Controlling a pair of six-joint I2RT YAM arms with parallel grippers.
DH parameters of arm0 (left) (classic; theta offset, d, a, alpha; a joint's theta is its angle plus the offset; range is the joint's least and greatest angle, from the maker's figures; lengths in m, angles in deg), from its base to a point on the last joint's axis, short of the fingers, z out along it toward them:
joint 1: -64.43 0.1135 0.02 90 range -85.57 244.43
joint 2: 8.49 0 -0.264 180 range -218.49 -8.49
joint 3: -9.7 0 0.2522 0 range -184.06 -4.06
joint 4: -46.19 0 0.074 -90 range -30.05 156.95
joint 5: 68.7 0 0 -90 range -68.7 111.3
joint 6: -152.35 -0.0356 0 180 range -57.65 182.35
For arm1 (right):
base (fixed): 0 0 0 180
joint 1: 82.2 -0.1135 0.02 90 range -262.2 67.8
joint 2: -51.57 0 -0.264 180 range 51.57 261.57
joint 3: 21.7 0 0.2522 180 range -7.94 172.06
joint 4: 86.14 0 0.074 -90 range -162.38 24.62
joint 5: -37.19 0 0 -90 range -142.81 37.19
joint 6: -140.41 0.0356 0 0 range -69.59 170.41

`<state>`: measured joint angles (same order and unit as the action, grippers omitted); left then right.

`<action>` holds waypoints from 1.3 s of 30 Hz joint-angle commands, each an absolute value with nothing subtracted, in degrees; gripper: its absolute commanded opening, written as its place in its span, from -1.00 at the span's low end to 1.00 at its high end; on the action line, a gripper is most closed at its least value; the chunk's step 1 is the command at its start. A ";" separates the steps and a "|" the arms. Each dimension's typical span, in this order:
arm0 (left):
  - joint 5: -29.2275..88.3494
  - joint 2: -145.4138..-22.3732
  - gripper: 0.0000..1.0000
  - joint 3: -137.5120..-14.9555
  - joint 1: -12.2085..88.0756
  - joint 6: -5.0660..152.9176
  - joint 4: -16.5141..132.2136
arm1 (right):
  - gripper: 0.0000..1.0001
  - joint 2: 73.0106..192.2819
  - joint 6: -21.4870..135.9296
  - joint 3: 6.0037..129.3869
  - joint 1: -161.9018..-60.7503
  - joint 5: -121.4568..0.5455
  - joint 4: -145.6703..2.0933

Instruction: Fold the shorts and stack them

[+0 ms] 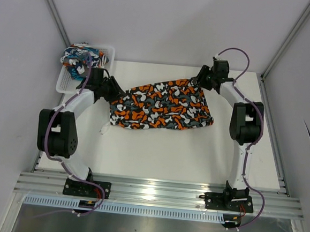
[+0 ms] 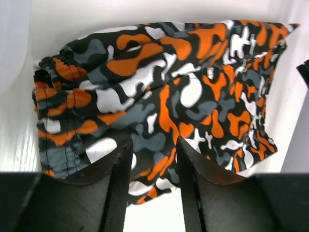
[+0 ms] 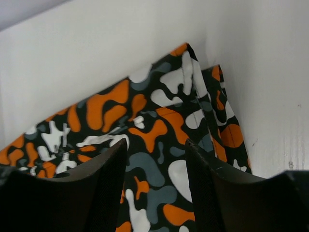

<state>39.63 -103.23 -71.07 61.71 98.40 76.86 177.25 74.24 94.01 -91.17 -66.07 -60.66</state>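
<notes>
The orange, black, grey and white camouflage shorts (image 1: 161,107) lie spread flat across the middle of the white table (image 1: 157,154). My left gripper (image 1: 115,93) is low over their left end, and in its wrist view the jaws (image 2: 154,140) stand apart with the bunched waistband edge (image 2: 53,96) and cloth (image 2: 159,96) showing between them. My right gripper (image 1: 197,83) is at the far right corner of the shorts. Its jaws (image 3: 155,143) also stand apart, over the fabric (image 3: 159,140) near that corner. The blue-teal cartoon shorts (image 1: 80,55) lie crumpled in the basket.
A white mesh basket (image 1: 107,50) stands at the far left corner of the table, just behind the left arm. White enclosure walls and metal frame posts (image 1: 56,11) close in both sides and the back. The arm bases sit on a rail (image 1: 154,191) at the near edge.
</notes>
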 commanded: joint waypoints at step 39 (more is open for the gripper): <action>39.93 -121.17 -0.56 -82.82 64.08 96.27 71.91 | -1.00 183.85 74.84 98.07 -88.01 -59.32 -54.98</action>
<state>38.58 -121.78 -81.34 63.85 97.98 73.65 189.10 74.09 101.55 -90.06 -61.66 -54.06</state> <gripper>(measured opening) 0.220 0.002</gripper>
